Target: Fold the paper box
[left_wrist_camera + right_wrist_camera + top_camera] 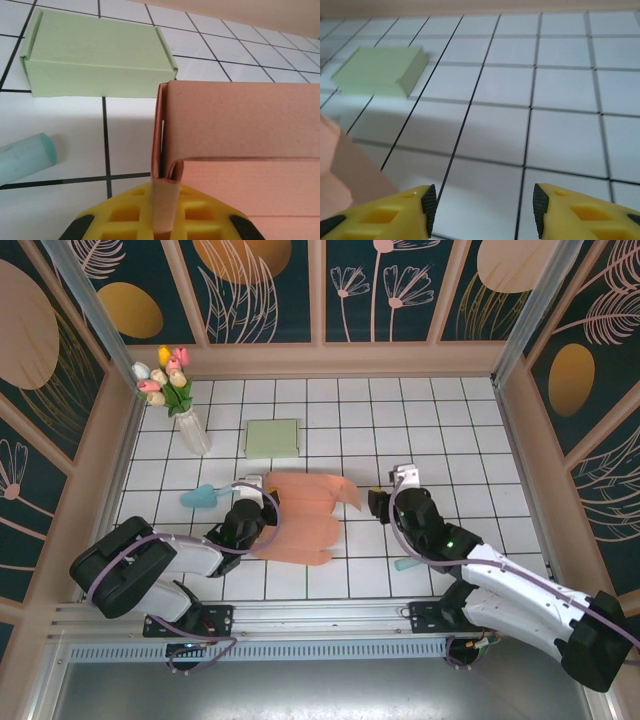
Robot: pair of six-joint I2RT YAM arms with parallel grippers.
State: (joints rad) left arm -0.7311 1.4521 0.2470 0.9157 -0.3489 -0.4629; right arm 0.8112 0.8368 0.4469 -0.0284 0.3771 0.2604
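Left claw (pixel 262 500) is clamped shut on the salmon paper box (pixel 305 515). From its wrist camera I can see a thin upright flap at the box's corner pinched between the yellow fingers (pixel 125 197), with a wider panel folded over and running off to the right. Most of the paper box lies spread flat on the white tiled table (pixel 450 440), just on the near side of the green box (pixel 272 438) and a little to its right.

The green box is closed and sits flat on the tiles, apart from the salmon sheet. A glass vase (pixel 192 430) of tulips (pixel 165 375) stands just to its left. A teal cylinder (pixel 25 157) lies on the tiles nearer the arms than the green box, off its left side and beside the clamped flap.

The right claw (pixel 383 502) sits over bare tiles, well to the right of the green box and nearer the arms. Its fingers (pixel 385 215) are spread apart with nothing between them, and the salmon edge is just off its left finger.
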